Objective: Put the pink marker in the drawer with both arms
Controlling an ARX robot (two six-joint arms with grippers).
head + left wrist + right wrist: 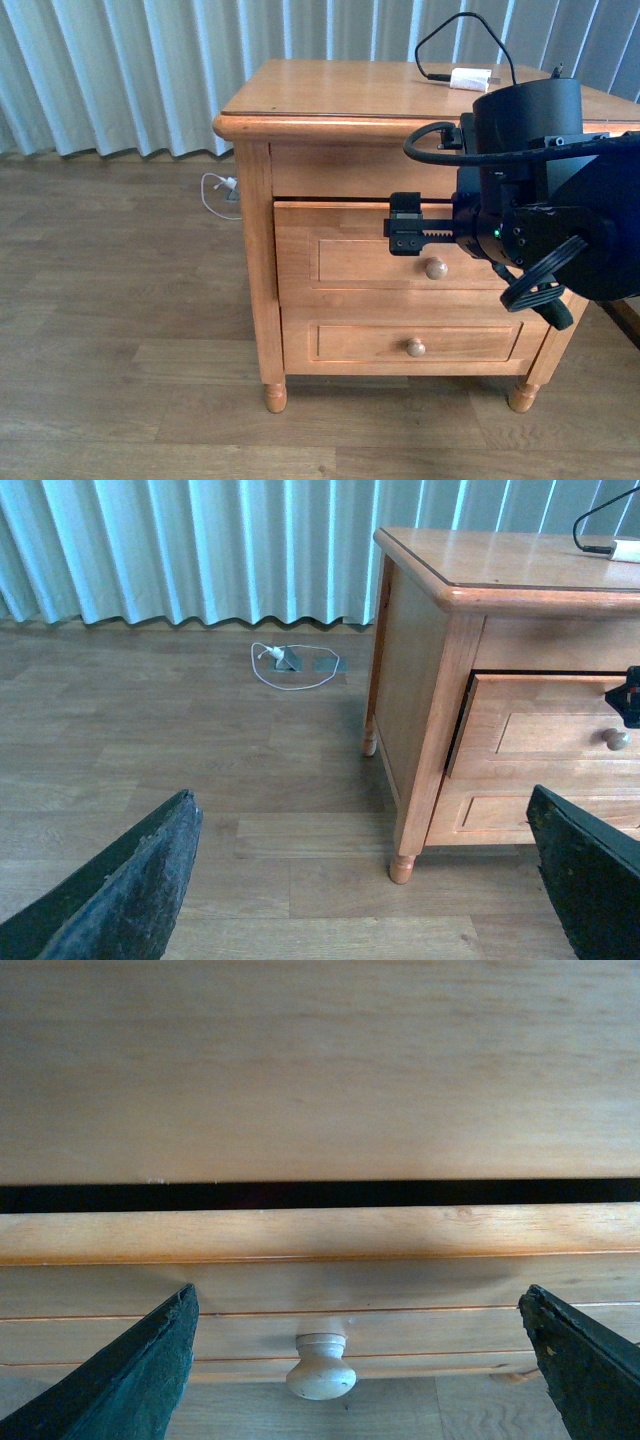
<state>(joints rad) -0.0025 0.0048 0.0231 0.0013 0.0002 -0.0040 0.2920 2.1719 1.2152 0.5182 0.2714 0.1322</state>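
No pink marker shows in any view. The top drawer (pixel 350 262) of the light wooden nightstand (pixel 255 250) stands slightly pulled out, with a dark gap along its upper edge. My right gripper (pixel 405 228) hovers open just in front of the drawer face, a little above its round knob (pixel 435 267). In the right wrist view the drawer (pixel 320 1235) fills the frame, and the knob (pixel 320 1365) lies between the spread fingers (pixel 140 1380) of the right gripper (pixel 357 1290), untouched. My left gripper (pixel 360 795) is open over the floor, left of the nightstand's front leg (pixel 402 867), holding nothing.
A white charger plug (pixel 470 78) with a black cable lies on the nightstand top. The lower drawer (pixel 415 343) is shut. A white cable (pixel 290 667) lies on the wooden floor by the pleated curtain (pixel 200 550). Open floor spreads left of the nightstand.
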